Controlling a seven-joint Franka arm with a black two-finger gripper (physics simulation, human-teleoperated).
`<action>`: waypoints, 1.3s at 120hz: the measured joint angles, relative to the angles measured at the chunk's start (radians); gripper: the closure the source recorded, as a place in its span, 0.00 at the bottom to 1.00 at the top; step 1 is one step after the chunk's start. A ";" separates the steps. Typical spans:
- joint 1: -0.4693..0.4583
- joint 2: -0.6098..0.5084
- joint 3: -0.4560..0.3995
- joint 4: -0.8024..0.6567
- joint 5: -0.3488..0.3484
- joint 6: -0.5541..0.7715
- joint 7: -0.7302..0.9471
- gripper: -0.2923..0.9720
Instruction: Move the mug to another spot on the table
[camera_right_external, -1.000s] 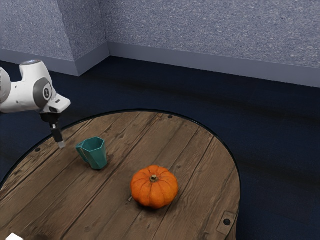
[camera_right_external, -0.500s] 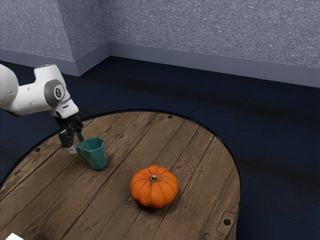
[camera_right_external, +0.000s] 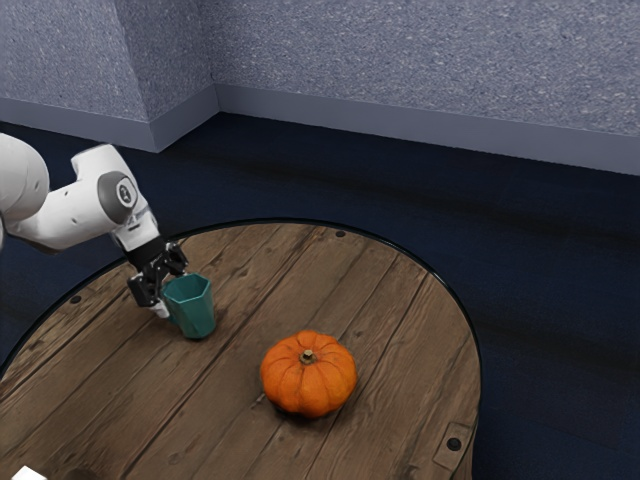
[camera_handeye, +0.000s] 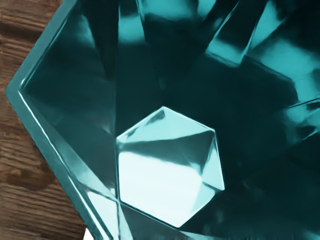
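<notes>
gripper (camera_right_external: 163, 288): jaws spread apart, gripping nothing; low at the mug's rim, on the side toward the exterior view's left
mug (camera_right_external: 192, 308): teal, faceted, upright on the table (camera_right_external: 380, 300); toward the exterior view's left of the round top
wrist view: looks straight down into the mug (camera_handeye: 170, 170); six-sided floor; wood planks (camera_handeye: 20, 165) beside it
pumpkin (camera_right_external: 308, 373): orange; apart from the mug, toward the exterior view's right
</notes>
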 joint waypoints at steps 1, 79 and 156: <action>0.000 0.000 0.000 0.000 -0.001 0.000 0.003 0.28; -0.002 -0.337 0.001 -0.327 -0.074 0.079 0.107 0.77; 0.025 -0.359 -0.069 -0.591 -0.460 0.332 0.172 0.82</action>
